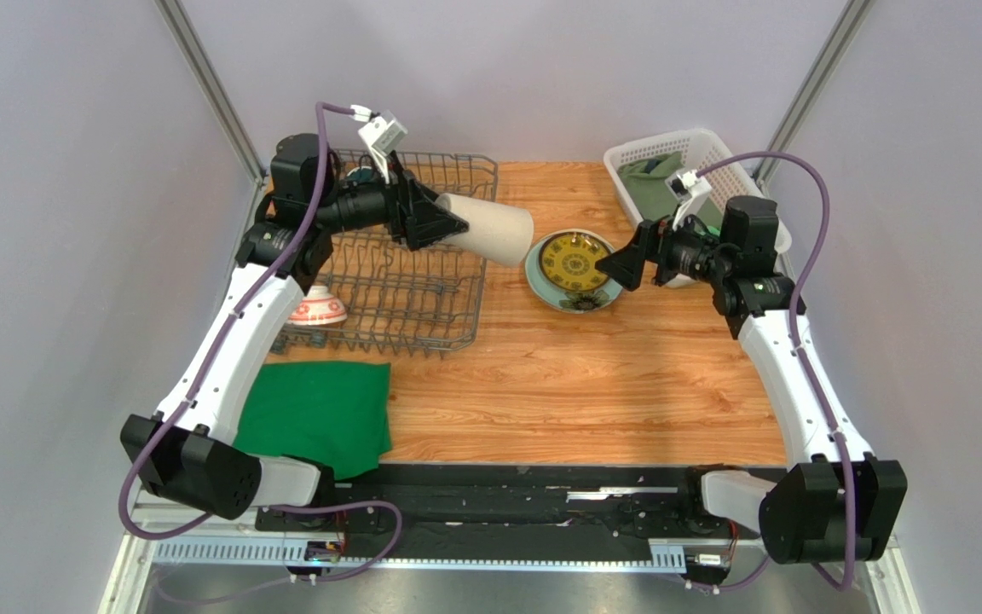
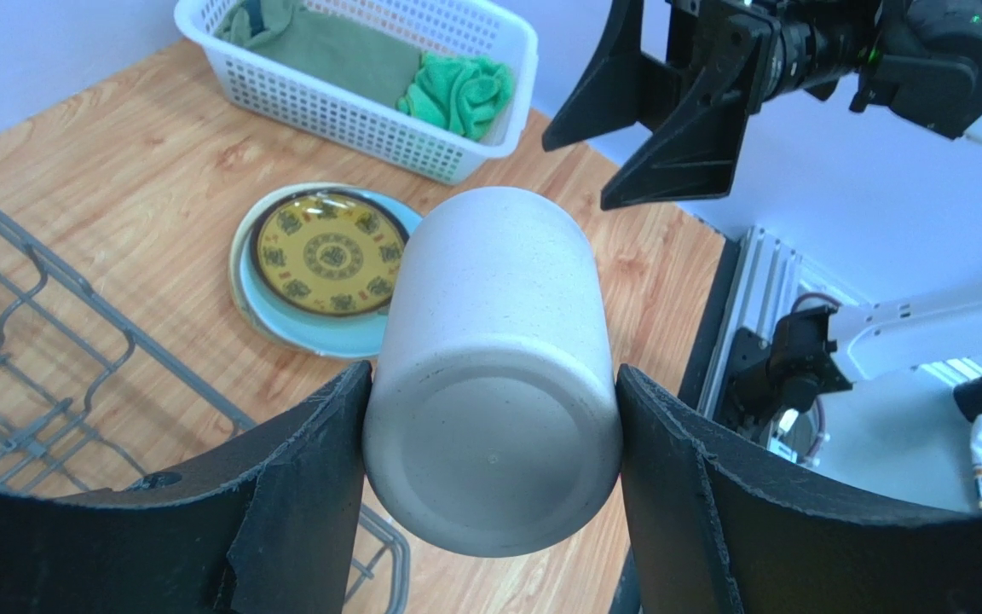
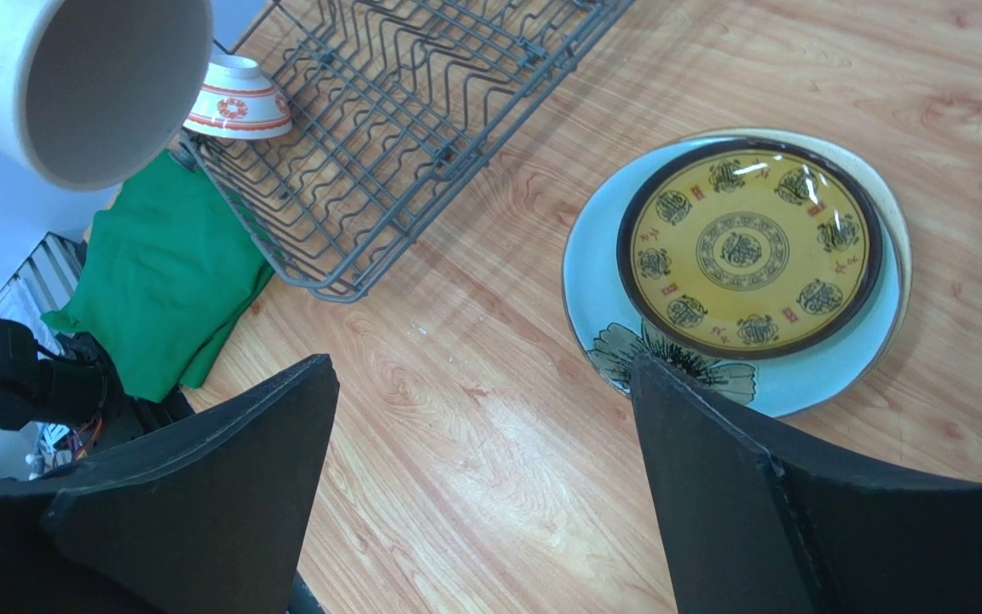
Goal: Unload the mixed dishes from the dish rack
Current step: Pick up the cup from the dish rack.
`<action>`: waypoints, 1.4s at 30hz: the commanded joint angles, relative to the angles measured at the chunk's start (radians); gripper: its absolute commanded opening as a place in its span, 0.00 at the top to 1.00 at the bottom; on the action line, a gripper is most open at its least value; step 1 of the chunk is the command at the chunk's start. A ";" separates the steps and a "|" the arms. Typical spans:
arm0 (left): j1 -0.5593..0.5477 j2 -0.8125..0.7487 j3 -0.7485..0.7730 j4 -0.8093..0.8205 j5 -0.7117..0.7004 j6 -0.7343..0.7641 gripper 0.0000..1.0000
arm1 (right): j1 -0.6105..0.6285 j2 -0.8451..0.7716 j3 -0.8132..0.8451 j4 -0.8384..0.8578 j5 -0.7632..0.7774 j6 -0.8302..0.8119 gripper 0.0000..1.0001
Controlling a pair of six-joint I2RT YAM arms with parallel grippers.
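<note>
My left gripper (image 1: pixel 442 220) is shut on the beige handleless cup (image 1: pixel 494 229), held on its side in the air over the right edge of the dish rack (image 1: pixel 400 275). The left wrist view shows the cup's base (image 2: pixel 494 441) between both fingers. The yellow patterned plate (image 1: pixel 573 261) lies on the pale teal plate (image 3: pixel 605 314) on the wood; a cream rim (image 3: pixel 900 250) shows under them. My right gripper (image 1: pixel 617 266) is open and empty beside these plates. The small red-and-white bowl (image 1: pixel 318 307) sits at the rack's near left corner. The dark green mug is partly visible at the rack's back left, behind the left arm.
A white lattice basket (image 1: pixel 644 151) with green cloths stands at the back right, behind the right arm. A green cloth (image 1: pixel 317 412) lies in front of the rack at the near left. Bare wood (image 1: pixel 586 384) lies between the plates and the table's near edge.
</note>
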 commanded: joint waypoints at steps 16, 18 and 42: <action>0.064 -0.018 -0.213 0.665 0.215 -0.547 1.00 | 0.027 -0.026 -0.073 0.326 -0.260 0.140 0.19; 0.064 -0.007 -0.237 0.754 0.236 -0.622 1.00 | 0.047 -0.021 -0.073 0.367 -0.262 0.153 0.19; 0.064 0.077 -0.366 1.153 0.301 -0.891 1.00 | 0.257 0.154 0.037 0.648 -0.217 0.223 0.29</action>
